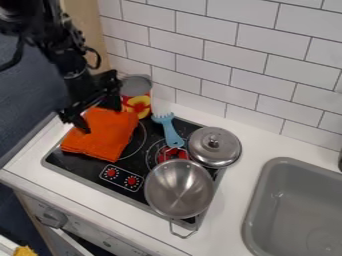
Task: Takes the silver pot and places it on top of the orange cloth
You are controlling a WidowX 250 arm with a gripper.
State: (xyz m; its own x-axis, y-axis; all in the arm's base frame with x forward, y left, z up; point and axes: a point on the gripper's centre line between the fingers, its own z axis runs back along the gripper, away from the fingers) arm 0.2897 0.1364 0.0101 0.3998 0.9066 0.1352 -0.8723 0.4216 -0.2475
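Observation:
The black gripper (pixel 98 114) hangs at the upper left over the back part of the orange cloth (pixel 103 135), its two fingers spread apart. Folded, the cloth lies on the left side of the black stove top; I cannot tell if the fingers touch it. The silver pot (pixel 179 189) stands at the stove's front right, well to the right of the gripper. Its inside faces up, and its wire handle points toward the front edge of the counter.
Right behind the pot is a silver lid (pixel 214 146) with a knob. A light blue brush-like utensil (pixel 169 131) lies at mid-stove. Behind the cloth stands a can (pixel 137 95). A grey sink (pixel 294 210) is at the right, and a tiled wall (pixel 227 65) runs behind.

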